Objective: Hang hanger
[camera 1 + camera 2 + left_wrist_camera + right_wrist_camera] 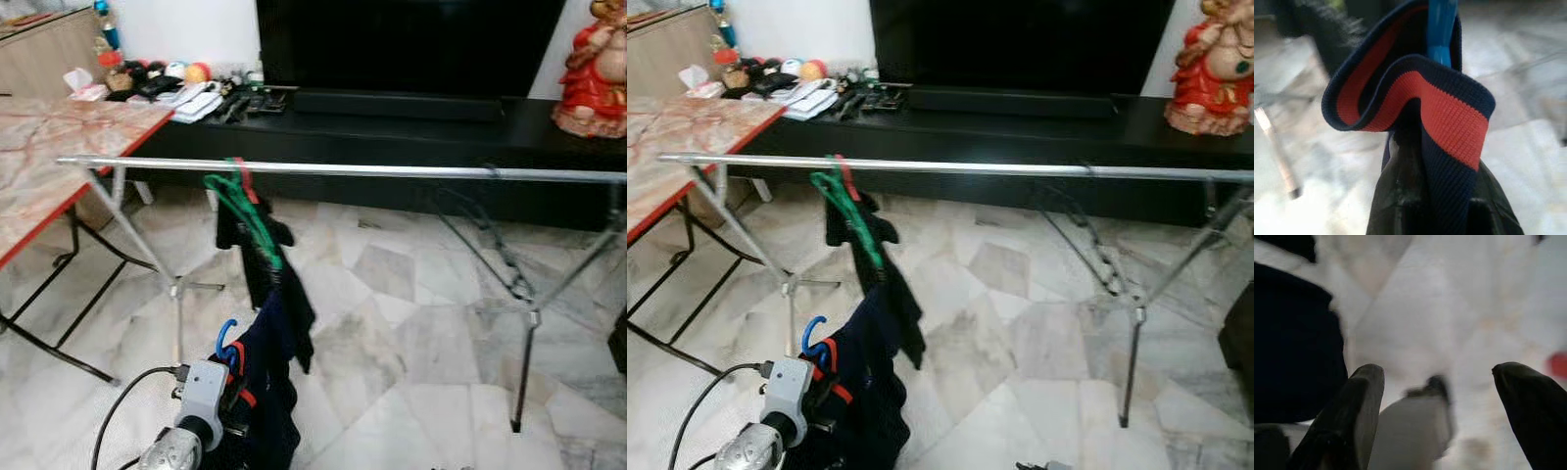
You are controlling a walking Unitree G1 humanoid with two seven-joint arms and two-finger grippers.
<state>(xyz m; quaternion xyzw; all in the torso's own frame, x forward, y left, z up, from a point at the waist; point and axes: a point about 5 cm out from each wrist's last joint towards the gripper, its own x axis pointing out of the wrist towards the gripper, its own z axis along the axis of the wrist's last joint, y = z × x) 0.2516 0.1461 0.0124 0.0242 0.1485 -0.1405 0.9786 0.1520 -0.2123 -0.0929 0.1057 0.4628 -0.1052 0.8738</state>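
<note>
A blue hanger (225,339) carries a navy garment (269,392) with a red-striped collar (1449,117). My left gripper (233,380) is shut on the hanger's neck and collar, low at the front left. It sits below the silver rail (392,170) of the drying rack. A green hanger (245,211) with a dark garment (284,284) hangs from that rail near its left end. In the right wrist view my right gripper (1437,372) is open above the marble floor, its fingers (1359,396) wide apart with nothing between them.
The rack's legs (524,362) stand on the marble floor. A marble-topped table (49,157) is at the left. Behind the rack, a black TV bench (411,137) holds clutter (186,88), with a red figurine (593,69) at its right end.
</note>
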